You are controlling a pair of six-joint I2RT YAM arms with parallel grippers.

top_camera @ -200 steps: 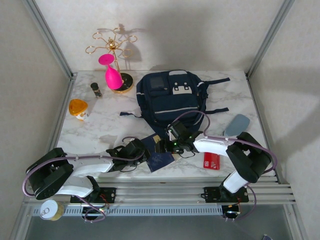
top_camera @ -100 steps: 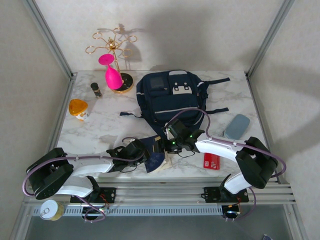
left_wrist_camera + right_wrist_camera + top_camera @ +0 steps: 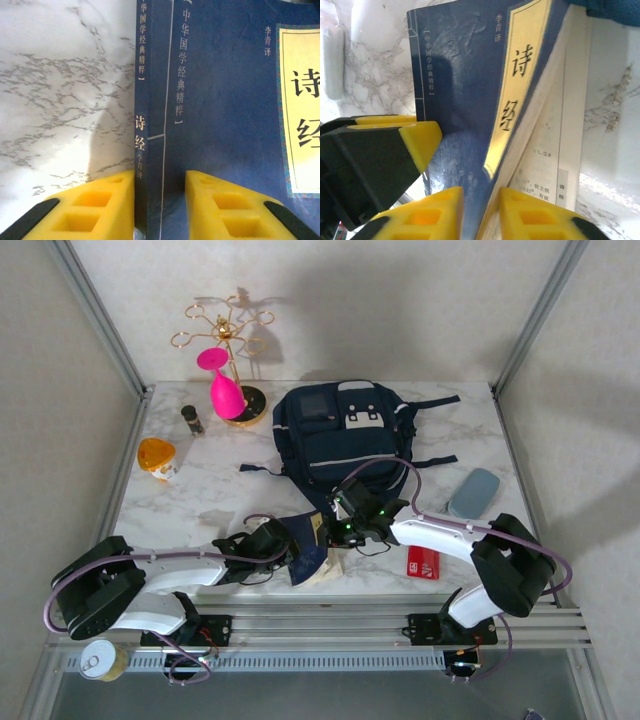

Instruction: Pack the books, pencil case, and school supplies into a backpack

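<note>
Right gripper (image 3: pixel 481 200) has just closed on cover of thin navy paperback book (image 3: pixel 460 75); left gripper (image 3: pixel 160 187) clamps spine; lift-ready.

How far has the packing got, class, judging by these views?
Nothing looks packed yet. In hand: the left claw and right claw both pinch the navy book in front of the backpack. Left to do: the pencil case and red packet lie out on the table.

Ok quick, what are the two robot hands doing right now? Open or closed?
Left gripper: closed on the navy book, pinching its spine.
Right gripper: closed on the same book's lifted front cover.
</note>
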